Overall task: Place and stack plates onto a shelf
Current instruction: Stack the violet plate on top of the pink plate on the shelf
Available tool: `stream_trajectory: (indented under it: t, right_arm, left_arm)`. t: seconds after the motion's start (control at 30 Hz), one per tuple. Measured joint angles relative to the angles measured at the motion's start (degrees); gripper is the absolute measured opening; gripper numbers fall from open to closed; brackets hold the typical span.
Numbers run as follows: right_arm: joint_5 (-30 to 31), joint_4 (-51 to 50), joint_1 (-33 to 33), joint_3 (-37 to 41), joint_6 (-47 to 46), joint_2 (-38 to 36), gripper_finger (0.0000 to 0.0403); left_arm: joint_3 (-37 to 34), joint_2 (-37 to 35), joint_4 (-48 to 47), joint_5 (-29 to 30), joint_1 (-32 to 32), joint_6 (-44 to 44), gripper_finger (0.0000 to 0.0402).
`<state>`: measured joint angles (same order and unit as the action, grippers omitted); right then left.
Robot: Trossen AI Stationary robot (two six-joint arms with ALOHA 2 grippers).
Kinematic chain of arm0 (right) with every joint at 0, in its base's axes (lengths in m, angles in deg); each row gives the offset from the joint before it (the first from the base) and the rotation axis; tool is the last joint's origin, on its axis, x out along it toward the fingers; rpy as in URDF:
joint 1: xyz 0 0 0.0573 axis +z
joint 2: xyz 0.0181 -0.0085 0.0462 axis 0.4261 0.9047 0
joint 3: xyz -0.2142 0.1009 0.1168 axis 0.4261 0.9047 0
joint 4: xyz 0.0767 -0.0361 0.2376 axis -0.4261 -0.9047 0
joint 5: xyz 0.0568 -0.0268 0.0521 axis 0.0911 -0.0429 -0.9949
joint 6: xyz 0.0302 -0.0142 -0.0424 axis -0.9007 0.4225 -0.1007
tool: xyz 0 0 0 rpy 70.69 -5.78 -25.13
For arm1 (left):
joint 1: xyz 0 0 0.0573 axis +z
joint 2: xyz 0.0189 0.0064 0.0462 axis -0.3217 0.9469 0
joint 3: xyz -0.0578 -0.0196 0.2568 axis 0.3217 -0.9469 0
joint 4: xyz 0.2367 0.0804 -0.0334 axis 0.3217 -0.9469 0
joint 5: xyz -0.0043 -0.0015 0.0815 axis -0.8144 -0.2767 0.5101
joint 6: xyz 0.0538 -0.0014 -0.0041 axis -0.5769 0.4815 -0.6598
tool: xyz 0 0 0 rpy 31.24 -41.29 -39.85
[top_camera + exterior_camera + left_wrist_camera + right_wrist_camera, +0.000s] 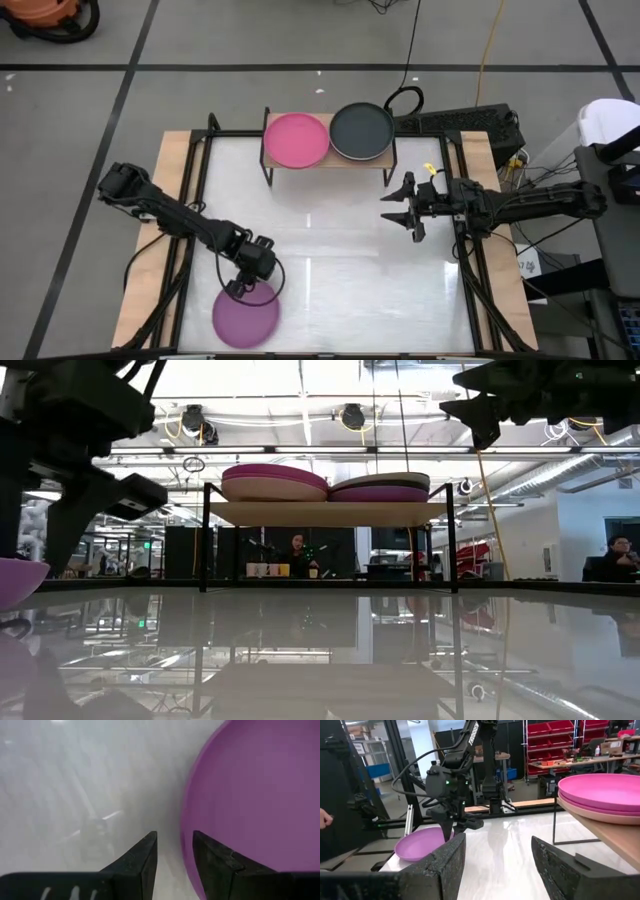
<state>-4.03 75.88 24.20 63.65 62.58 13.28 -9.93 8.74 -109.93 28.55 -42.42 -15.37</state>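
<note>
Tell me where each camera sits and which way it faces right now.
High: overhead, straight down; both arms, shelf, purple plate.
Low: table height, level toward shelf; arms enter from above.
Left wrist: down at purple plate rim between left gripper fingers.
Right wrist: across the table past open right gripper; shares purple plate, left gripper.

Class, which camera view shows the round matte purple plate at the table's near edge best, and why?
The high view: the whole round matte purple plate shows beneath the left gripper. The left wrist view crops it, the low view catches only an edge, and the right wrist view shows it far off.
</note>
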Motion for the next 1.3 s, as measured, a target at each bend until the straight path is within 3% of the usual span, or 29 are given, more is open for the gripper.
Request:
stream_trajectory:
  t: [0.37, 0.63, 0.73, 0.97, 1.13, 1.23, 1.3]
  right_arm:
    - [-0.1, -1.1, 1.5, 0.0, -0.9, 0.4, 0.0205]
    - [4.2, -1.1, 4.4, 0.0, -0.6, 0.6, 0.0205]
    - [4.3, -1.1, 4.9, 0.0, -0.3, 0.6, 0.0205]
    - [4.5, -0.9, 5.3, 0.0, -0.2, 0.5, 0.0205]
    - [4.5, -0.9, 5.3, 0.0, -0.2, 0.5, 0.0205]
    - [4.6, -0.9, 5.3, 0.0, -0.2, 0.6, 0.0205]
    - [5.7, -1.1, 5.3, 0.0, -0.2, 0.6, 0.0205]
  left_arm:
    - [0.0, 5.5, 0.1, 0.0, -0.7, 2.4, 0.0125]
    - [0.1, 4.9, 0.2, -0.6, 0.3, 2.9, 0.0024]
    - [0.0, 3.1, -0.3, -0.6, 1.5, 3.4, 0.0011]
    - [3.2, -5.5, -5.7, 6.0, 6.7, -1.2, 0.001]
    - [12.8, -11.4, -14.8, 15.0, 12.7, -5.9, 0.001]
    - [19.6, -12.9, -18.5, 21.4, 18.9, -7.2, 0.001]
    - [24.2, -13.3, -18.8, 22.5, 24.1, -8.2, 0.001]
